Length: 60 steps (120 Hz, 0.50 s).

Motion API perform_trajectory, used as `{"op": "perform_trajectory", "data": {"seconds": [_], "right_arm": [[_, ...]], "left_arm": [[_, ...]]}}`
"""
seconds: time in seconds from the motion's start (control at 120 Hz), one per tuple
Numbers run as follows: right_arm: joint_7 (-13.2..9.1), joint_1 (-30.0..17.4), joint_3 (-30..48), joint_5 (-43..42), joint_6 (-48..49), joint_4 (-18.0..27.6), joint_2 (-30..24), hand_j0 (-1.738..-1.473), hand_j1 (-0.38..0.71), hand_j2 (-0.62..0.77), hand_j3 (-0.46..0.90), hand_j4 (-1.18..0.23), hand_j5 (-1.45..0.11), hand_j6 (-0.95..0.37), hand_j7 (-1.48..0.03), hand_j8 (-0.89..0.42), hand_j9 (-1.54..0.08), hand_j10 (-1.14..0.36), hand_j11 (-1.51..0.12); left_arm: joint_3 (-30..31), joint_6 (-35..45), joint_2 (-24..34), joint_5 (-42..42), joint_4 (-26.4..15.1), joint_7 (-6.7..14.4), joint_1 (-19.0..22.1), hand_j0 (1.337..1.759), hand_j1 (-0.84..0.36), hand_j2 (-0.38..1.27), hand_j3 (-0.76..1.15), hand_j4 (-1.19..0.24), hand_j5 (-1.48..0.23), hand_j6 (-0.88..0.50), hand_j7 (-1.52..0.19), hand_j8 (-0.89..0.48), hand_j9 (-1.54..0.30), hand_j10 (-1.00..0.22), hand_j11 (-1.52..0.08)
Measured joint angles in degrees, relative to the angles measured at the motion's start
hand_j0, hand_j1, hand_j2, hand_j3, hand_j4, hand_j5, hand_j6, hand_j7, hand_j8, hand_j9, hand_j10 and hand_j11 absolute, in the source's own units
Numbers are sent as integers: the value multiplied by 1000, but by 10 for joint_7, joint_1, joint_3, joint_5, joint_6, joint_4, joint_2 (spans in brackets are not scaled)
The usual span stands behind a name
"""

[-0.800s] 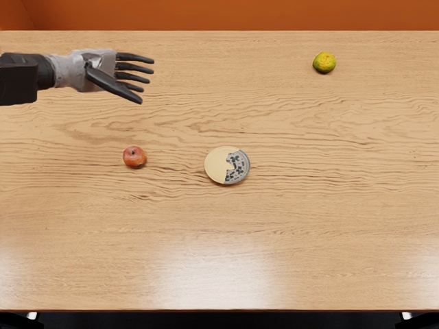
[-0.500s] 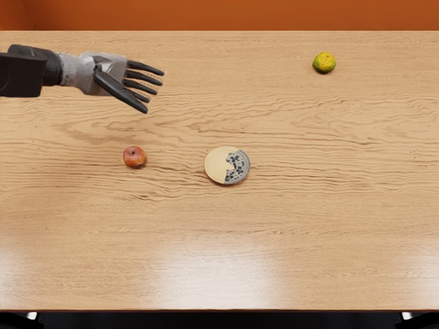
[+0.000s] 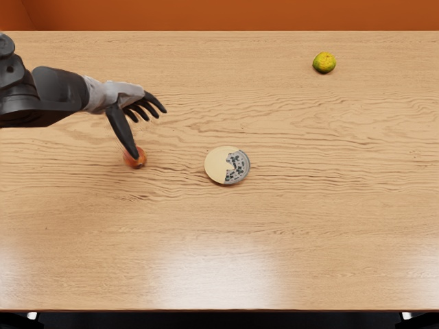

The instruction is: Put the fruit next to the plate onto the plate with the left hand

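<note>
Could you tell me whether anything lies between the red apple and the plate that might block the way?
Nothing visible does: only bare wood separates the apple from the plate. The open left hand hangs over the apple, partly covering it in the picture. The yellow-green fruit lies far off.

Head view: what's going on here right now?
The left hand hovers over the apple with its fingers spread. One finger points down across the apple, but there is no grip on it yet. The apple sits on the table, left of the plate, which holds no fruit. A yellow-green fruit lies far off near the table's back edge, right of the middle. The right arm is out of view.
</note>
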Motion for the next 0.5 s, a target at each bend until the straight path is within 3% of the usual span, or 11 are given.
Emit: {"op": "perform_trajectory", "data": {"seconds": [0.133,0.292,0.392,0.5], "right_arm": [[0,0,0,0,0,0,0,-1658,-307,-7,0,-35,-45,-35,-45,-35,-45,-35,-45],[0,0,0,0,0,0,0,-1658,-307,-7,0,-35,-45,-35,-45,-35,-45,-35,-45],[0,0,0,0,0,0,0,-1658,-307,-7,0,-35,-45,-35,-45,-35,-45,-35,-45],[0,0,0,0,0,0,0,-1658,-307,-7,0,-35,-45,-35,-45,-35,-45,-35,-45]], "left_arm": [[72,104,-21,42,-36,-1,-62,1658,54,51,0,-249,-321,-249,-321,-249,-321,-248,-321],[186,208,-33,41,-56,-11,-104,1658,54,51,0,-249,-321,-249,-321,-249,-321,-248,-321],[251,239,-43,5,-62,-19,-133,1658,54,51,0,-249,-321,-249,-321,-249,-321,-248,-321],[301,247,-67,-21,-63,-22,-135,1658,54,51,0,-249,-321,-249,-321,-249,-321,-248,-321]]}}
